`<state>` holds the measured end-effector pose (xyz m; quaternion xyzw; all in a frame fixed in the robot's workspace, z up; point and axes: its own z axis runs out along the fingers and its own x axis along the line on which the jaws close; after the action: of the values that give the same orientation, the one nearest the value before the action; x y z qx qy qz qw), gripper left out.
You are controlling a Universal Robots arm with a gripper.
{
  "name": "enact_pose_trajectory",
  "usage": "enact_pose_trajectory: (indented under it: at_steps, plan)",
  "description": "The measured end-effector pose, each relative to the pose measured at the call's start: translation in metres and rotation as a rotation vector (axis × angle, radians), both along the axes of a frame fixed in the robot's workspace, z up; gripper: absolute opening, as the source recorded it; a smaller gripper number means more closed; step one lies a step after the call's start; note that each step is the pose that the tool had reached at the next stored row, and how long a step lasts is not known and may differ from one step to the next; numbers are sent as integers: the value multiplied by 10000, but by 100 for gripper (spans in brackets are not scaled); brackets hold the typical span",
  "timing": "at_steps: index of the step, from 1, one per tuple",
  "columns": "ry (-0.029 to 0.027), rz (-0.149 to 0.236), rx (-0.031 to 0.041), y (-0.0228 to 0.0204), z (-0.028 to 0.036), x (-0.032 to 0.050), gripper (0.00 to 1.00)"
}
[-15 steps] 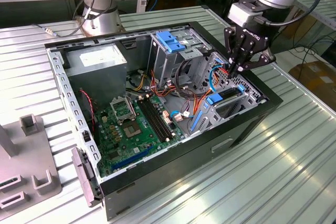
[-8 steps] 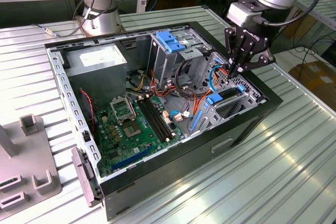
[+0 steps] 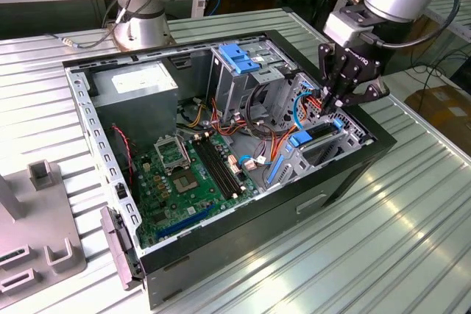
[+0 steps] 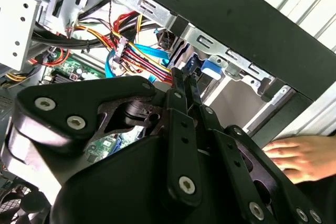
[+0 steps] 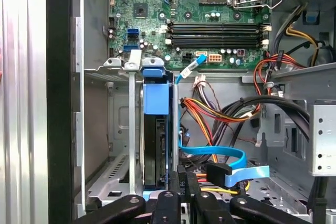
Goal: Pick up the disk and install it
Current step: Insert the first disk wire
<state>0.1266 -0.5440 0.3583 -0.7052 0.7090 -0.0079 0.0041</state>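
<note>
The disk stands on edge in the drive bay at the corner of the open computer case, on the exterior view's right. In the first wrist view the disk is a dark slab between metal bay walls, with a blue plastic tab on its end. My gripper hangs just above the bay. Its black fingers are nearly shut, most likely with something thin between them, right beside the disk's near edge. In the second wrist view the gripper points at a blue tab by the case wall.
Red, yellow and blue cables crowd the space beside the bay. The case also holds a motherboard, a grey power supply and a drive cage with a blue top. A person's hand rests outside the case wall.
</note>
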Motion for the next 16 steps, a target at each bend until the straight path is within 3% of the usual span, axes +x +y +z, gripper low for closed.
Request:
enact_pose_trajectory:
  at_steps: [1, 10, 16]
  plan:
    - [0, 0, 39, -12, -1, -1, 17]
    - [-24, 241, 47, -80, -16, -50, 17]
    - [-26, 202, 48, -84, -47, -57, 17]
